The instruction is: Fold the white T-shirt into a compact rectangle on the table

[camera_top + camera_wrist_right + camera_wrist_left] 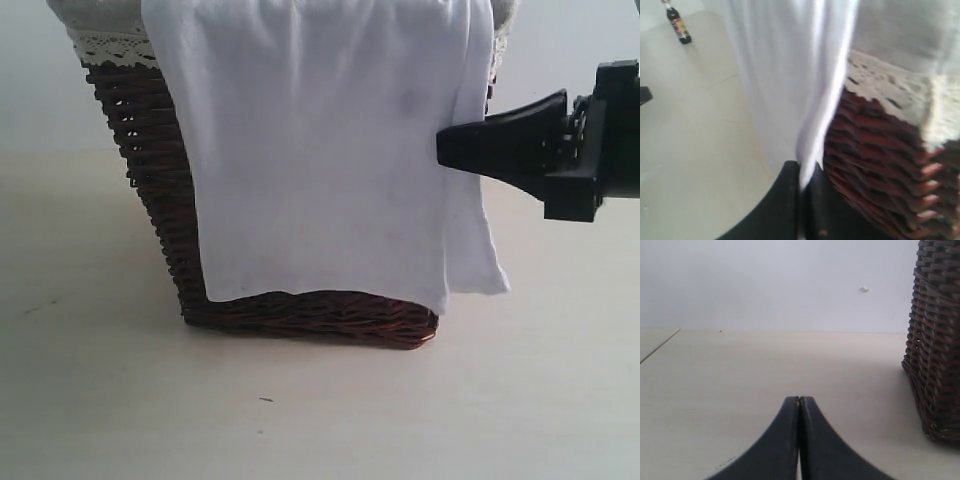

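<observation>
The white T-shirt [320,150] hangs over the front of a dark wicker basket [145,170], its plain side out, reaching nearly to the table [300,420]. My right gripper [442,148] comes in from the right and is shut on the shirt's right edge. In the right wrist view the white T-shirt [800,75] runs down as a fold into the right gripper [804,172], pinched between the two black fingers. My left gripper [799,401] is shut on nothing, well above the table [740,375], beside the basket [935,340].
The basket's lace-trimmed grey liner [900,85] shows at its rim [110,45]. A small dark bottle [678,24] stands far off on the table. A seam line [660,344] crosses the table surface in the left wrist view.
</observation>
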Tool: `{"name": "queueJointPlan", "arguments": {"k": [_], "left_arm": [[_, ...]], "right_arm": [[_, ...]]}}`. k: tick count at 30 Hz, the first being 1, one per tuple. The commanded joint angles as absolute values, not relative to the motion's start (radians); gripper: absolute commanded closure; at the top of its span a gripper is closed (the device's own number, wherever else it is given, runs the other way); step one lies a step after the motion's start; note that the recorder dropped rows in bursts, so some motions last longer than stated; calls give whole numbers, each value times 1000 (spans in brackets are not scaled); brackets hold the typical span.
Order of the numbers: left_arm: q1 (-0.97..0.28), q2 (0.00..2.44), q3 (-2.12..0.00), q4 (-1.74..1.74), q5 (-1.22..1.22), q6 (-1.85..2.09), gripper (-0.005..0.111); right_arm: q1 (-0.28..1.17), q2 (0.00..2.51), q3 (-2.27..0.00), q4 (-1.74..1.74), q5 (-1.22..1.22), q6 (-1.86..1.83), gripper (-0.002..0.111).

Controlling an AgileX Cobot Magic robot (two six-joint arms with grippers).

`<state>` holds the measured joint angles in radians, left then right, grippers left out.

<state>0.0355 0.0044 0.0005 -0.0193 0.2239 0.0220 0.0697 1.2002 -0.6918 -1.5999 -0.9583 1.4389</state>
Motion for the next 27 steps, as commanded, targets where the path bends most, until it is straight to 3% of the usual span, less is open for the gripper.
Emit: {"name": "queueJointPlan", "arguments": {"k": [1,6,14,27], "left_arm": [[38,0,0,-30,210,24,107],[38,0,0,-30,210,24,107],[38,0,0,-30,210,24,107],[38,0,0,-30,210,24,107]], "right_arm": [[69,1167,-696,-1513,-1094,1365,108],[69,1062,-762,-1472,-1097,1348,108],[69,1076,-1305,-1456,-893,1639,108],[69,1083,-1787,-1606,-1006,1966,108]]}}
